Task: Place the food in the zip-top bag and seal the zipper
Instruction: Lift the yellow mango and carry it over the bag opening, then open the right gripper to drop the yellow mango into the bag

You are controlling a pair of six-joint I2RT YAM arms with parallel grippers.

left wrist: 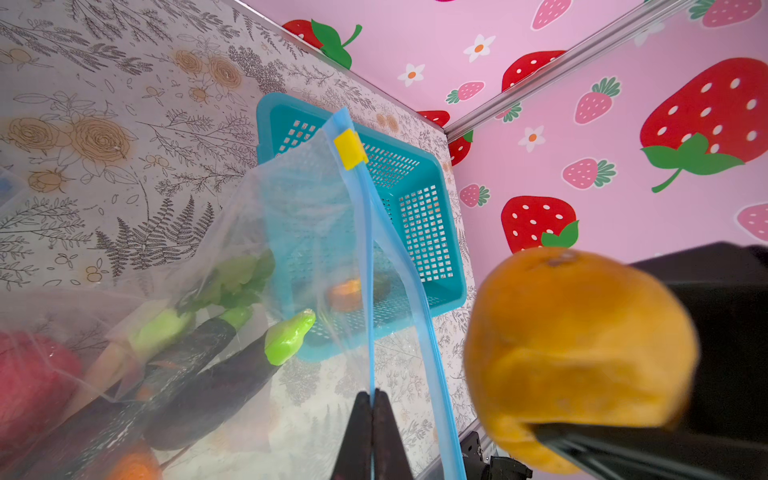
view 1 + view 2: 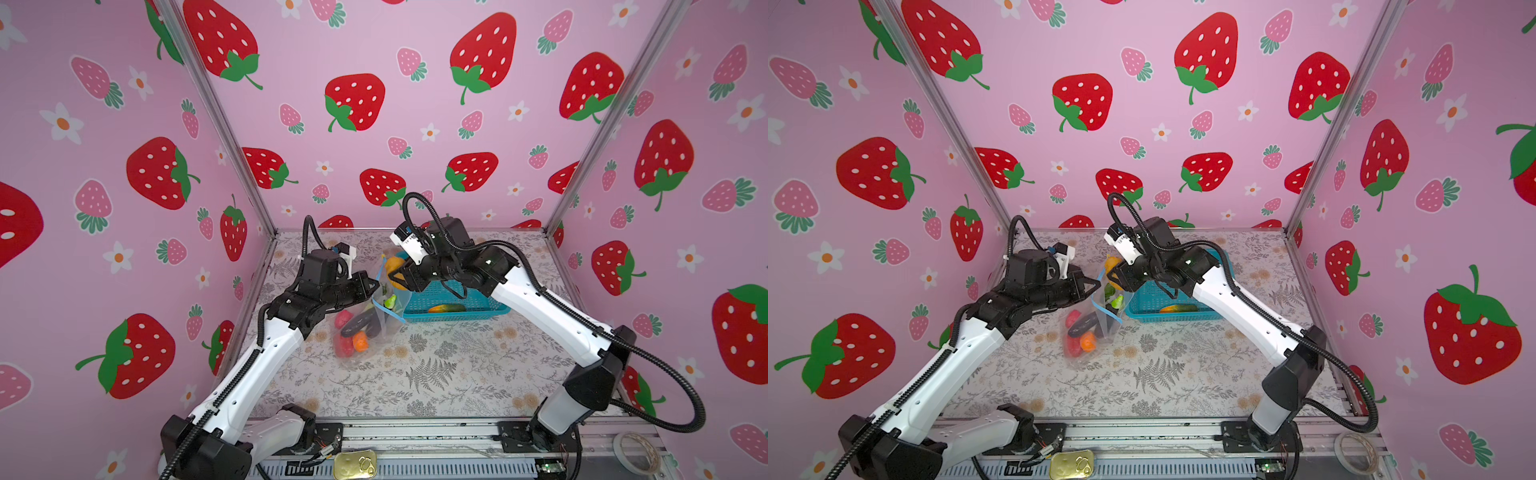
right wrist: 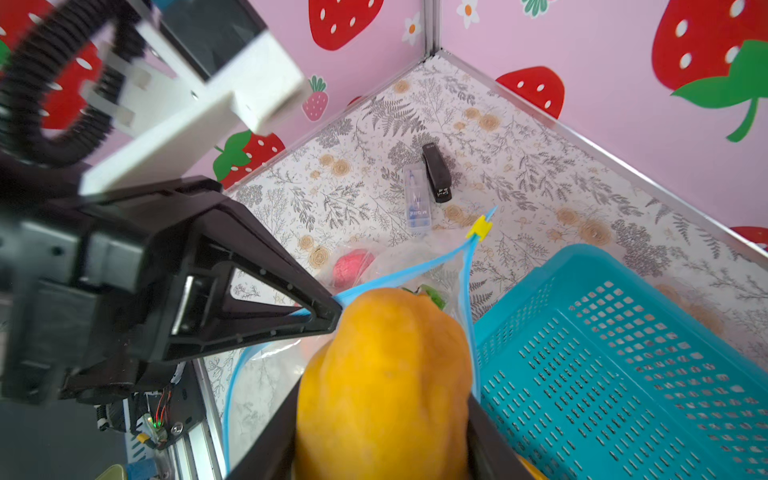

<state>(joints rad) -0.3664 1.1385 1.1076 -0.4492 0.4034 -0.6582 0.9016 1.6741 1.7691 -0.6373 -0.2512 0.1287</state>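
Note:
The zip-top bag [image 2: 374,332] [image 2: 1090,345] lies mid-table, its mouth lifted. Inside it are two red-pink lumps [image 2: 343,320], an orange [image 2: 360,341] and two dark eggplants [image 1: 208,386]. My left gripper [image 1: 374,399] [image 2: 376,284] is shut on one side of the light-blue zipper [image 1: 365,249], holding it up. The yellow slider [image 1: 350,148] [image 3: 480,227] sits at the strip's far end. My right gripper [image 3: 382,436] [image 2: 395,276] is opening around a yellow-orange piece [image 3: 386,374] [image 1: 582,353], just above the open mouth.
A teal basket [image 2: 457,318] [image 2: 1167,318] stands right of the bag and holds a green-orange cucumber [image 2: 446,308]. A black stapler [image 3: 436,172] and a clear box [image 3: 417,203] lie near the back corner. A gold tin [image 2: 355,465] and a tape roll [image 2: 636,451] sit on the front rail.

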